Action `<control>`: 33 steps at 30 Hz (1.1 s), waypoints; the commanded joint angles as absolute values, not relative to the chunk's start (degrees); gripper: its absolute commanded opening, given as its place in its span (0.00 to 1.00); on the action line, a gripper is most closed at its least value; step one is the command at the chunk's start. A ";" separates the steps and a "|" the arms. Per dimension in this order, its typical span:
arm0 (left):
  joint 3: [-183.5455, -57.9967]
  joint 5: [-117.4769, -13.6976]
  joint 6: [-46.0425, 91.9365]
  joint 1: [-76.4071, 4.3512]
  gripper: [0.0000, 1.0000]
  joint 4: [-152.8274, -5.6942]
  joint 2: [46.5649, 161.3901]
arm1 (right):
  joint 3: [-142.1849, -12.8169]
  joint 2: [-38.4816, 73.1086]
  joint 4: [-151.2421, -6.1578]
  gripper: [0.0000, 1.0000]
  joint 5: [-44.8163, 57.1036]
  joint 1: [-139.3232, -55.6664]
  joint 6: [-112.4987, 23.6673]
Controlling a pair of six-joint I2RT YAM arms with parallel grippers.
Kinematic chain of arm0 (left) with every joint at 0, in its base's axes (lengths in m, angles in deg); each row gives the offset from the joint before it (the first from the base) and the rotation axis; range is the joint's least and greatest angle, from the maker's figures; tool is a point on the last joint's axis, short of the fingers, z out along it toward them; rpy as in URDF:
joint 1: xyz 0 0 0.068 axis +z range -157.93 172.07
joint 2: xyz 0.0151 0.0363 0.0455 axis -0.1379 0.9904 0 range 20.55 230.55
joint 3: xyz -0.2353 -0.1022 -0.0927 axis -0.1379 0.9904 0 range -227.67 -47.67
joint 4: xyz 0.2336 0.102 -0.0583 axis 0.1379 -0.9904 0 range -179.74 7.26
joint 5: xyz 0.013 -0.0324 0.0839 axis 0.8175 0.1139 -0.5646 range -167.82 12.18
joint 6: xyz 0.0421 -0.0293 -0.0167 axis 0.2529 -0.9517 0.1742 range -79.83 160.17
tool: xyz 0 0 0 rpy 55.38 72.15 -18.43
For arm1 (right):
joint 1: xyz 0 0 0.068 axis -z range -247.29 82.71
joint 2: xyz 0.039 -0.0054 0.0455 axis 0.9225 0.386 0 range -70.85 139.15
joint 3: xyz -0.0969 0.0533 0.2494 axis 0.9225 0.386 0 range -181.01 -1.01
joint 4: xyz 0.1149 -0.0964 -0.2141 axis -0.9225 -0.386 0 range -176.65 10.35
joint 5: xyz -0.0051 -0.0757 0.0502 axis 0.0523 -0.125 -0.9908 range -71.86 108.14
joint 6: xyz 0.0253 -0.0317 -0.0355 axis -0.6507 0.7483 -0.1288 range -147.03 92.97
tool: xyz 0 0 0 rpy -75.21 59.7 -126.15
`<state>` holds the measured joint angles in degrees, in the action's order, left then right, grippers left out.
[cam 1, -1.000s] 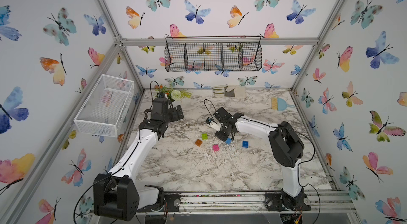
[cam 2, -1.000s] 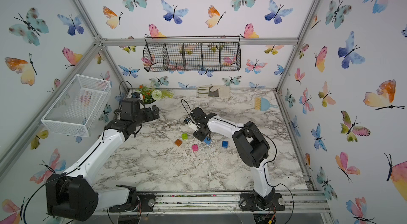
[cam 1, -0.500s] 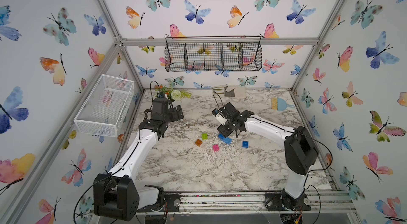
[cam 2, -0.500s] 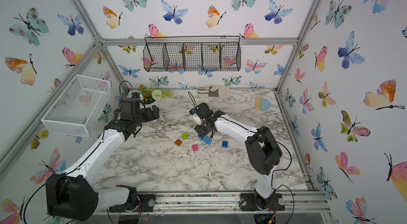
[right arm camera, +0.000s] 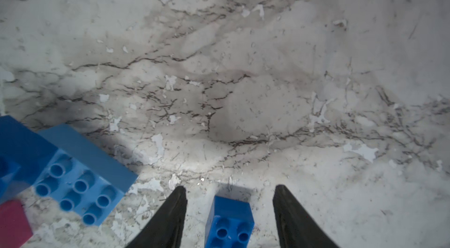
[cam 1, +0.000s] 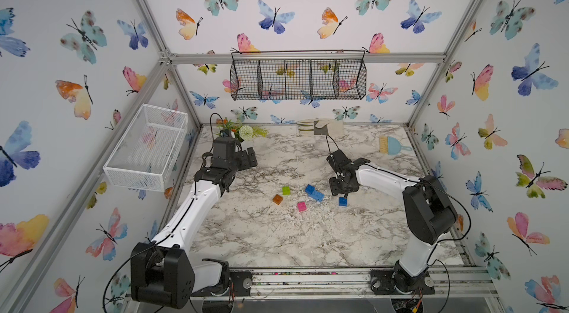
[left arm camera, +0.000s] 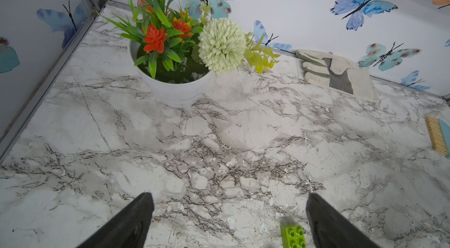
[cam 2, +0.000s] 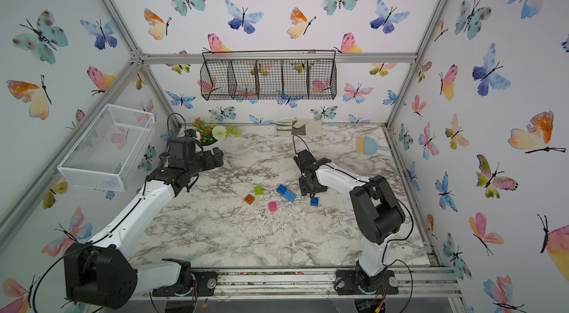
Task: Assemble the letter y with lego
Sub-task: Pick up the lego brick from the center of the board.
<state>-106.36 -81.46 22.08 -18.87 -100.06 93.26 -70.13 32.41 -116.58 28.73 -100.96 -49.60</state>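
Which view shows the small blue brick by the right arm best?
The right wrist view: the small blue brick sits between the open jaws, studs clear. Both top views show it tiny; the left wrist view misses it.

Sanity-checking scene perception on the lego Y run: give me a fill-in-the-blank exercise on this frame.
The small brick between the open jaws of the right gripper is ___.
The translucent brick beside the green brick is ___.
The left gripper is open and holds ___.
Missing words: blue; orange; nothing.
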 commanded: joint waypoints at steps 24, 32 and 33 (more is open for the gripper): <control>-106.64 -80.46 21.80 -18.60 0.98 -100.94 93.85 | -62.18 26.97 -117.11 0.55 19.85 -97.35 -48.58; -106.79 -80.99 21.88 -18.58 0.98 -101.09 93.91 | -60.12 27.30 -118.26 0.49 18.09 -97.39 -47.60; -106.75 -80.98 21.88 -18.63 0.98 -101.11 93.94 | -59.86 27.24 -118.07 0.49 17.82 -97.43 -47.44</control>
